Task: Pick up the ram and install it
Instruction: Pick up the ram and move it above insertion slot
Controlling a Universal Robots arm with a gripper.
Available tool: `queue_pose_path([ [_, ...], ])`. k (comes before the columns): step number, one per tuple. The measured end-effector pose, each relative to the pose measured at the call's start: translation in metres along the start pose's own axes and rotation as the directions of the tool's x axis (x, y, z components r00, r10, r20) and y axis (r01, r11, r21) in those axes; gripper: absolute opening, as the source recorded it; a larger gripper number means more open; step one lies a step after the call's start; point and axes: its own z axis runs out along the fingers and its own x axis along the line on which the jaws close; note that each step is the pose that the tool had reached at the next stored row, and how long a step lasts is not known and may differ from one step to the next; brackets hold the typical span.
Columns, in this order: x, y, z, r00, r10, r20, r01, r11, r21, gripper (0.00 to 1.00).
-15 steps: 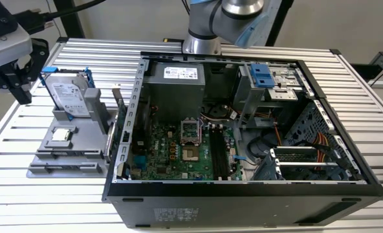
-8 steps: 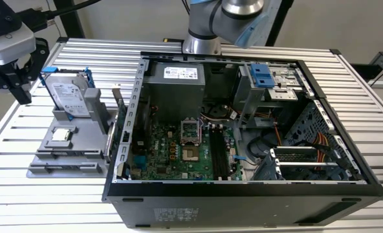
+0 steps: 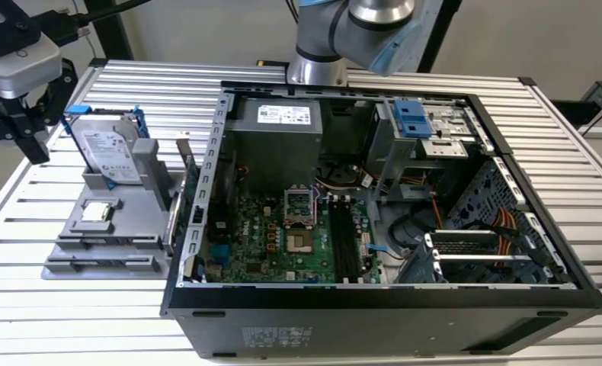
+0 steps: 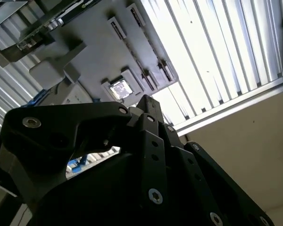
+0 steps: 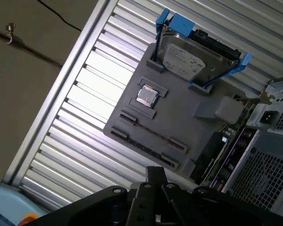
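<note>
Grasping the ram (image 5: 226, 155) well, I judge, means squaring the gripper (image 5: 155, 175) to its thin edge. It stands well apart from the gripper, beside the case (image 5: 269, 169). The gripper is closed.

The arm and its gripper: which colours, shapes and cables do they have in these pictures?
The arm is silver-grey metal with rounded joints and a light blue cap. The gripper is matte black, built of angular linked plates fastened with small hex screws. In the exterior view a silver-grey housing sits above it, with a black cable running to it.
</note>
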Motion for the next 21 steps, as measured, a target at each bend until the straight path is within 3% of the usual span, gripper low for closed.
queue_pose_path([
  [7,-0.0001,0.0003,0.0,0.9987,-0.052,-0.0025,0.052,0.9987,0.0007,0.0],
  [21,-0.0004,0.0008,0.0,0.9907,-0.136,-0.0066,0.136,0.9908,0.0016,0.0],
])
